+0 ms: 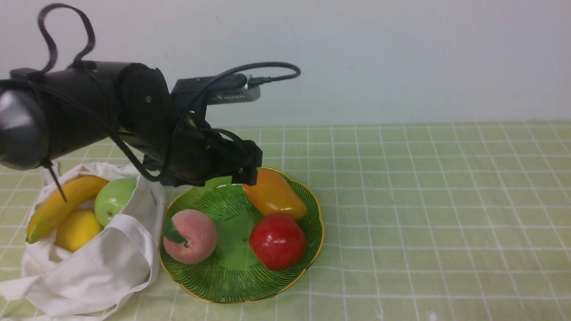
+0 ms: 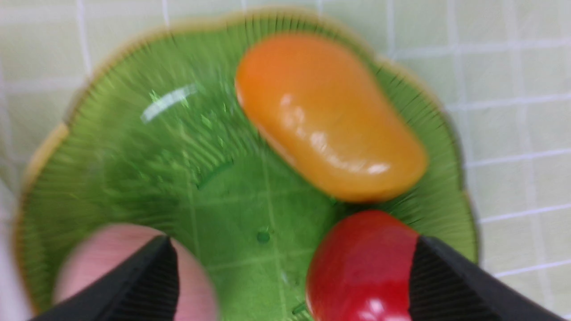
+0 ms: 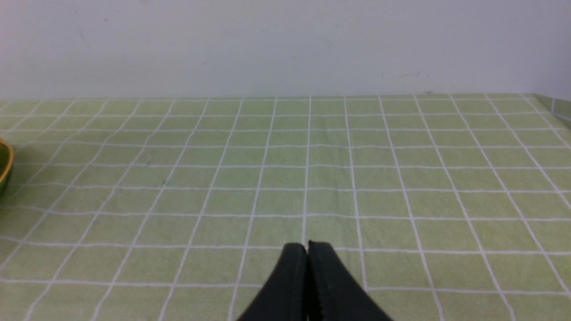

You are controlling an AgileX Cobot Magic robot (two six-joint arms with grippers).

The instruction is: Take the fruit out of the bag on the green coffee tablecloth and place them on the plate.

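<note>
On my feed I see a glossy, see-through green plate [image 1: 232, 249] with a shiny gold rim, a matt peach [image 1: 192, 236] beside a slick, glossy red fruit [image 1: 277, 241] and orange fruit [image 1: 274, 196], a soft, creased white cloth bag [image 1: 111, 263], a matt cloth tablecloth [image 1: 424, 200], and ribbed matt black pads [image 2: 151, 281] on the left gripper [image 2: 293, 240].

Front view: raised at the near edge, facing the far wall [image 1: 401, 53] across the tablecloth [image 1: 424, 200]. Left wrist view: close above the plate [image 2: 134, 147], facing down. Right wrist view: low, facing the far edge. All three show the plate.
</note>
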